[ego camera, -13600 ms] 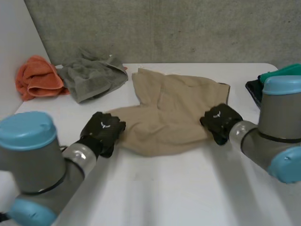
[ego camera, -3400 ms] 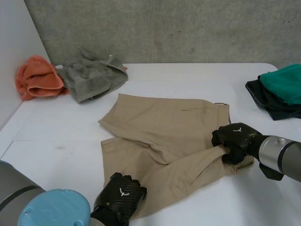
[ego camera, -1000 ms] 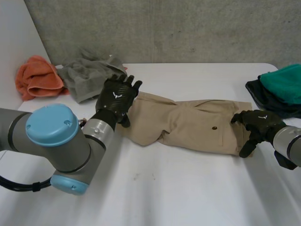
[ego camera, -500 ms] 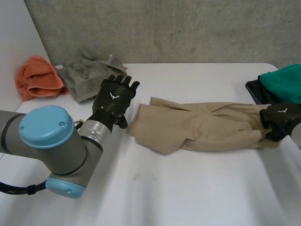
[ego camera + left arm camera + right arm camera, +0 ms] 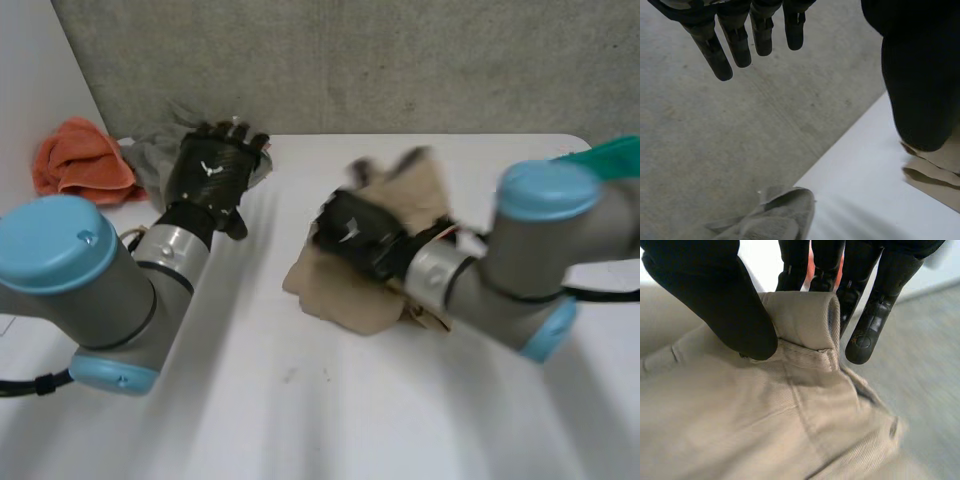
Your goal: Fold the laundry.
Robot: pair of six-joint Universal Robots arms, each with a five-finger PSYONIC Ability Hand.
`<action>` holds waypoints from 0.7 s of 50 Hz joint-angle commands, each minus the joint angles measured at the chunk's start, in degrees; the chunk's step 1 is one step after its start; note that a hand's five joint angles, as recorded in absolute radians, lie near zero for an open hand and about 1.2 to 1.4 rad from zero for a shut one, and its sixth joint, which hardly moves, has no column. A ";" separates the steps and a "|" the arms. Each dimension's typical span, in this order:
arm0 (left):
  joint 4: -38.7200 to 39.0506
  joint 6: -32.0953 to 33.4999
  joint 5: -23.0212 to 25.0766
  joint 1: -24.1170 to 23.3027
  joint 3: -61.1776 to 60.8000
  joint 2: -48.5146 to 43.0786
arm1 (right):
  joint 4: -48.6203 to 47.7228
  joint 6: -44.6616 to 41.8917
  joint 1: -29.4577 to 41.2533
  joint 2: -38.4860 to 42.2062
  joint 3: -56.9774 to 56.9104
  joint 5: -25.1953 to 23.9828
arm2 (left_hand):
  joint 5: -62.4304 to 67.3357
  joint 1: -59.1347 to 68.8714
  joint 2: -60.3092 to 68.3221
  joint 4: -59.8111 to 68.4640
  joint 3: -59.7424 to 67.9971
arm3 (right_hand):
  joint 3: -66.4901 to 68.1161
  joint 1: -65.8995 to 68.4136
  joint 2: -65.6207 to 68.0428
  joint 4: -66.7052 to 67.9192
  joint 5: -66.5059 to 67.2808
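The beige shorts [image 5: 345, 295] lie bunched in the middle of the white surface [image 5: 300, 400], and the right robot hand [image 5: 358, 233] pinches a fold of them between its thumb and curled fingers [image 5: 867, 315]. Farther back, the left robot hand [image 5: 208, 172] hangs with straight fingers and holds nothing, just in front of a grey towel [image 5: 150, 142]. An orange cloth [image 5: 75, 155] lies beside the towel.

Shorts [image 5: 345, 295]: middle of table [image 5: 300, 400], bunched under right hand [image 5: 358, 232] (fold between its thumb and fingers).
Left hand [image 5: 208, 172]: left of shorts, apart, near rumpled cloth [image 5: 146, 142].
Towel [image 5: 68, 160]: far left, beside rumpled cloth.
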 commanded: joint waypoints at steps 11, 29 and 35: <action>-7.72 -6.77 0.47 -2.29 24.83 -11.89 | -3.99 65.69 -6.21 -11.12 0.93 10.55 | -2.62 -0.82 -1.68 -1.67 -2.03 | -54.94 -42.31 -53.64 -54.81 -53.22; -28.82 -8.62 4.78 -10.13 44.54 -32.56 | 14.54 61.97 -11.86 2.32 -7.68 19.55 | -2.67 -0.87 -1.72 -1.71 -2.08 | -54.94 -42.31 -53.64 -54.81 -53.22; -34.63 -8.62 4.08 -9.34 48.68 -36.52 | 17.25 61.44 -11.68 6.89 -10.57 19.28 | -1.79 0.01 -0.84 -0.83 -1.19 | -54.94 -42.31 -53.64 -54.81 -53.22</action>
